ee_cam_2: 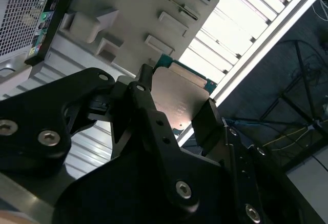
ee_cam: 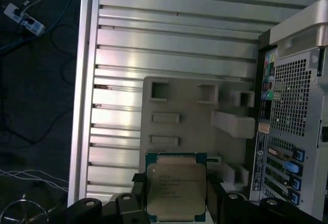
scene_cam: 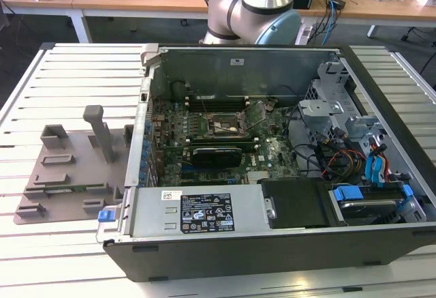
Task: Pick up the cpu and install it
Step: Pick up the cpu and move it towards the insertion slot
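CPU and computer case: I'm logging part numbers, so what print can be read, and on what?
cpu lid, held in the claw: lines of print, too blurred to read.
Power supply label: too small to read.
Sticker on the case wall: too small to read.
No text is legible.

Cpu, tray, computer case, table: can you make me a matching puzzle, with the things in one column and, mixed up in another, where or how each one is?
Things
1. cpu
2. grey tray
3. computer case
4. slatted table

States
A. lying open, circuit board showing
B. clamped in the pincer
C. carries both tray and case
D. flat on the table, beside the case

Pairs: 1-B, 2-D, 3-A, 4-C
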{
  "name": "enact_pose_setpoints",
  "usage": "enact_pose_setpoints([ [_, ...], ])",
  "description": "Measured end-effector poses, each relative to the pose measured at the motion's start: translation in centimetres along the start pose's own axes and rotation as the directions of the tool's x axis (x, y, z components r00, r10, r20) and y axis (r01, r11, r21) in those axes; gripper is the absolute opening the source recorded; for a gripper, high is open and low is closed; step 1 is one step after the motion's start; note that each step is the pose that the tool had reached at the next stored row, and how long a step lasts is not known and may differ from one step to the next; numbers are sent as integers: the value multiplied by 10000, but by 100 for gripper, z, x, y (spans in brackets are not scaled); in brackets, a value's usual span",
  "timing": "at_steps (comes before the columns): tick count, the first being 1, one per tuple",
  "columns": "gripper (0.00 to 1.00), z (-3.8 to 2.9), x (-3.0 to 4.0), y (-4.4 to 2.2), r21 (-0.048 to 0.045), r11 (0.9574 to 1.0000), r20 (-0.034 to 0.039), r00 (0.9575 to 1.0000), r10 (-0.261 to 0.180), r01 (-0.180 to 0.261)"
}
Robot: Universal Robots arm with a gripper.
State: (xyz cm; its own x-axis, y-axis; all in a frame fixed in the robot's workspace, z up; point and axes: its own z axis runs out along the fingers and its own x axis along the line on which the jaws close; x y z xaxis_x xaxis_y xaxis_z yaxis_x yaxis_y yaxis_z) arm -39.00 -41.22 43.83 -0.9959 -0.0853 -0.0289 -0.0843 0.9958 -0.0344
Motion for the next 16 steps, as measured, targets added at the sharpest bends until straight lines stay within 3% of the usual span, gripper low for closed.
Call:
enact_pose_setpoints([
  [13, 55, -445, -13, -15, 0, 10000, 1, 10000, 0, 0],
  [16, 55, -515, -15, -17, 1, 10000, -2, 10000, 0, 0],
])
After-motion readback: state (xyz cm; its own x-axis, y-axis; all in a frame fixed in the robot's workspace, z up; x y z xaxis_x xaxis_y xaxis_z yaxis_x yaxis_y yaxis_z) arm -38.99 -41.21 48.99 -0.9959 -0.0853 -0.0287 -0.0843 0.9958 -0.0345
